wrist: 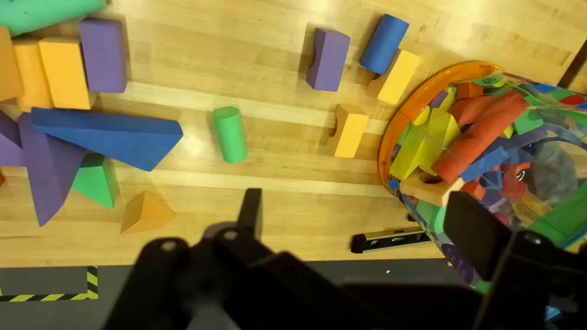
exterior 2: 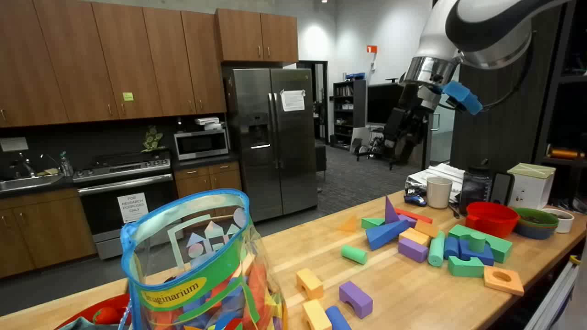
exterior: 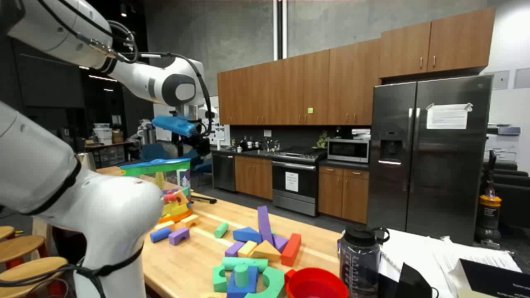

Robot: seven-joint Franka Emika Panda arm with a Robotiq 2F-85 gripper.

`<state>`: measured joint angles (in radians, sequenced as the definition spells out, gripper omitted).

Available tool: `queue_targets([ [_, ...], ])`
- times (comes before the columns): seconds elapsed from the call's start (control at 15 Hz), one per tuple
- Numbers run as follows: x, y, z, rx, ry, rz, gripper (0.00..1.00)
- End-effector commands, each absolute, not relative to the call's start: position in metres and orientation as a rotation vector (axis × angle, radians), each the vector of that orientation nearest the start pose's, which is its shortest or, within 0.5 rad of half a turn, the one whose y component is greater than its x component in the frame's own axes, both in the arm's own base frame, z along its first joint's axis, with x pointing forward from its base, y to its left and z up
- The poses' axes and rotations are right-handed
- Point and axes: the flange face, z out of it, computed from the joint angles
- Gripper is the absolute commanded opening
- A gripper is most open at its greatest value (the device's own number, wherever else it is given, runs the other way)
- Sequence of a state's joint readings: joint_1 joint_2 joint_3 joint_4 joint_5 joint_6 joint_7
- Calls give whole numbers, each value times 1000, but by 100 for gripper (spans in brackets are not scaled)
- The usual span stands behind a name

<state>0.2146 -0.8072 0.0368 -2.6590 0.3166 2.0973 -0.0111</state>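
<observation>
A black end effector [wrist: 356, 206], spread and empty, hangs above a striped, pale-wood bench [wrist: 289, 172] in an apparent positioning step. On it, a matte green foam-like cylinder [wrist: 230, 134] lies between a long blue wedge [wrist: 119, 137] and a clear plastic bag [exterior 2: 174, 292] of coloured blocks [wrist: 479, 137]; any grasp would likely call for a descent.

In the wrist view you have the gripper [wrist: 362, 217] spread wide above the bench [wrist: 298, 206], one finger [wrist: 474, 233] overlapping a clear bag [wrist: 398, 121] of mixed blocks [wrist: 479, 137]. A green cylinder [wrist: 230, 135] lies on its side, well apart from the others. Near the bag you see a blue cylinder [wrist: 384, 44] beside a yellow arch [wrist: 397, 77]; toward the left edge, a blue wedge [wrist: 114, 136] overlaps a purple wedge [wrist: 48, 169].
</observation>
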Motion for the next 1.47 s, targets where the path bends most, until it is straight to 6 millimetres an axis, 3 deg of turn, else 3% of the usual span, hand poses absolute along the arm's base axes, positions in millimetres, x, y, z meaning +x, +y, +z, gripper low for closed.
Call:
queue_targets([
  [0.0,319,98,504,-2829,-182,-303,100],
  [0.33,328,113,512,-2886,-237,-310,100],
  [0.6,340,143,507,-2955,-347,-275,100],
  [0.93,342,180,466,-3025,-471,-65,100],
  [1.13,349,185,449,-3051,-483,30,100],
  [1.4,356,186,444,-3058,-489,98,100],
])
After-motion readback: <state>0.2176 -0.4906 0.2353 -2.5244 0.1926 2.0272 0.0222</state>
